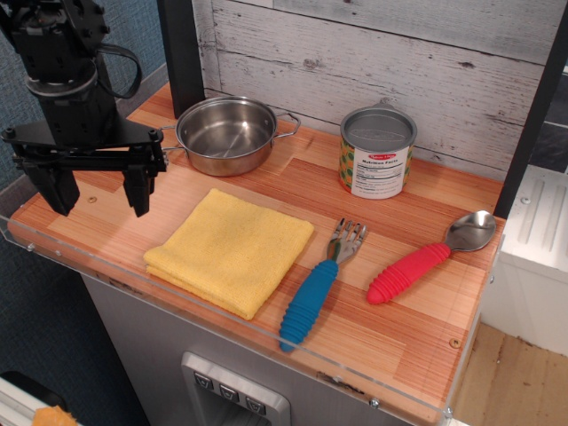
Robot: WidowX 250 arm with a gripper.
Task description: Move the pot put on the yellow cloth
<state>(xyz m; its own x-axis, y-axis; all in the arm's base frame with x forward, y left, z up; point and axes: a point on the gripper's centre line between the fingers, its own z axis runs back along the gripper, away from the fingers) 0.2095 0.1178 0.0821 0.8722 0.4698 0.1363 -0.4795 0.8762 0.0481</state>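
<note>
The pot (pixel 226 134) is a shallow shiny steel pot with two wire loop handles. It stands empty at the back left of the wooden tabletop. The yellow cloth (pixel 230 249) lies folded flat in front of it, toward the front edge, with nothing on it. My gripper (pixel 100 194) hangs at the left end of the table, left of the cloth and in front-left of the pot. Its two black fingers point down, spread wide apart, with nothing between them.
A labelled silver tin can (pixel 377 153) stands at the back, right of the pot. A blue-handled fork (pixel 319 284) and a red-handled spoon (pixel 429 257) lie right of the cloth. A grey plank wall (pixel 382 62) backs the table; a clear lip (pixel 222 319) edges its front.
</note>
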